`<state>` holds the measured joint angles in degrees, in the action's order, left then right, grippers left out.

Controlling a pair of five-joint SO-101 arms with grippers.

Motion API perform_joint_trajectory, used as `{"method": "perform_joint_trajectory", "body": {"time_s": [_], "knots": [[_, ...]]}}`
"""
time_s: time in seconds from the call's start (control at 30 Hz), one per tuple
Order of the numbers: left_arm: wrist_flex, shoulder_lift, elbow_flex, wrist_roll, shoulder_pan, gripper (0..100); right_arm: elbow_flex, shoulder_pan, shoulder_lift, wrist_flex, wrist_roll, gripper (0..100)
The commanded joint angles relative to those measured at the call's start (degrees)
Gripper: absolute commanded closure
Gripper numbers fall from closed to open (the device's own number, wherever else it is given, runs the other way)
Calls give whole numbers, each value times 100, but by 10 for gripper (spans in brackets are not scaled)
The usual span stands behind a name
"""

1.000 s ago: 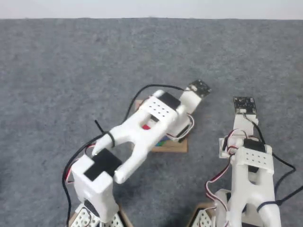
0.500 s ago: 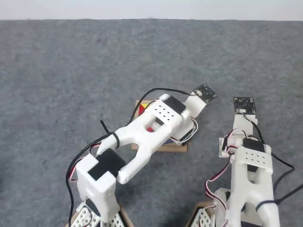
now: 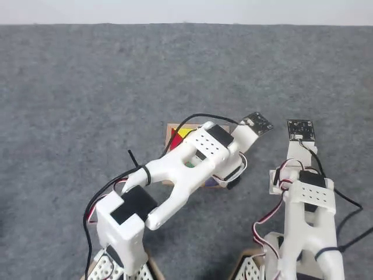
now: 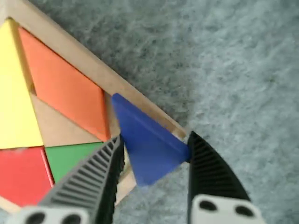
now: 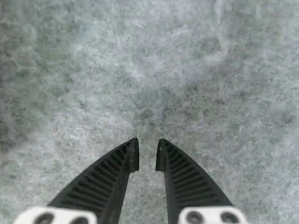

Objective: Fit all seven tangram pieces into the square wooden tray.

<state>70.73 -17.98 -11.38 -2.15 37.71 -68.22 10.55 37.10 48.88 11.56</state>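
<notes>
Left gripper [image 4: 154,141] has its fingers opening around the blue triangle [image 4: 140,135], one on each side, so it's letting go of that piece. The triangle sits over the near right corner of the tray [image 4: 70,52], lying across the wooden rim, with one point hanging out over the grey worktop [image 3: 87,76]. Can't tell if it's resting on the rim or just above it.

Inside the tray there's a yellow piece [image 4: 14,93], an orange piece [image 4: 65,88] next to it along the rim, then a green piece [image 4: 70,156] and a red piece [image 4: 21,172] side by side. A patch of bare wood shows between orange and green.

From the high view the left arm [image 3: 192,157] stretches across the tray and covers most of it.

Right gripper [image 5: 147,156] is nearly closed, just a sliver of a gap, nothing in it. It hangs over bare worktop to the right of the tray, well apart from it.
</notes>
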Motion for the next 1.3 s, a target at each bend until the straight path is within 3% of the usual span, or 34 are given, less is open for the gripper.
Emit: {"method": "perform_joint_trajectory", "body": {"time_s": [0.0,0.27,0.53,1.03,1.27], "knots": [[-88,44,75,18,-9,783,18,57,180,-84,44,912],[-105,44,101,-9,-97,783,18,57,180,-57,53,912],[-88,44,198,-492,-519,783,18,57,180,-75,44,912],[-88,220,295,-536,-35,783,18,57,163,-84,53,912],[-79,651,268,-536,-299,783,18,57,154,-75,53,912]]}}
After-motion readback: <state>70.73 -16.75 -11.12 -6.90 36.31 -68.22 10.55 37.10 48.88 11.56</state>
